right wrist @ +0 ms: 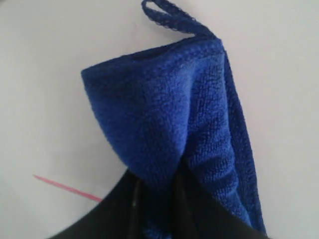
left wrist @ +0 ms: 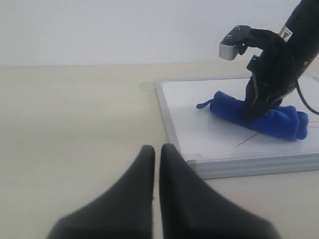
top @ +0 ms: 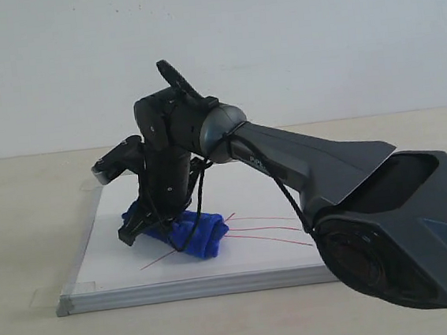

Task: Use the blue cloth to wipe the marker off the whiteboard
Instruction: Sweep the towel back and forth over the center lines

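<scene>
The white whiteboard [top: 122,260] with its silver frame lies flat on the table. Thin red marker lines [top: 265,228] curve across its right part, and one runs out under the cloth toward the front left. The blue cloth [top: 198,233] lies rolled on the board's middle. My right gripper [top: 154,226] reaches across from the right and is shut on the blue cloth [right wrist: 169,124], pressing it onto the board. A short red stroke [right wrist: 65,188] shows beside the fingers. My left gripper [left wrist: 157,149] is shut and holds nothing, well above the table off the whiteboard's [left wrist: 199,129] corner.
The beige table [top: 24,234] surrounds the board. Clear tape tabs [top: 50,295] hold the board's corners. The right arm's bulky black body [top: 370,209] covers the board's right front side. A white wall stands behind.
</scene>
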